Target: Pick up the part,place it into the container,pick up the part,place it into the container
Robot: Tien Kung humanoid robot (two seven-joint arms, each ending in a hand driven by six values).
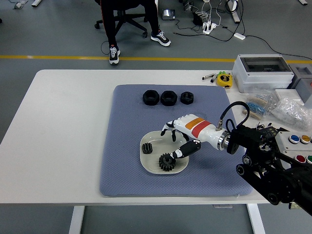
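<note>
- right robot hand (pixel 171 141) is seen over the container's right side, fingers (pixel 168 130) spread & relaxed, nothing held; thumb (pixel 184 150) points down-left, tip just beside the big gear
- whether the thumb actually touches the gear can't be told
- container (pixel 181 141): shallow cream-white dish w/ rounded corners, sat on the blue-grey mat (pixel 126 146)
- 2 parts are seen in it: a large black gear (pixel 167 162) at the lower middle, lying flat, & a small dark part (pixel 147 148) at the left side, near the rim; it's a small gear w/ visible teeth
- right arm comes in from the lower right; white forearm shell (pixel 200 128) w/ orange & red bands is angled up-left over the mat, black joints & cable behind it at the table's right
- palm is turned down twd the dish, hand low over it
- 3 more black parts (pixel 167 97) are lined up in a row at the mat's far edge, well apart from the dish
- mat is laid on a white table (pixel 68 126); a grey box (pixel 262 72) and a yellow tape measure (pixel 224 79) are at the far right
- a person's legs & an office chair are seen on the floor beyond the table
</note>
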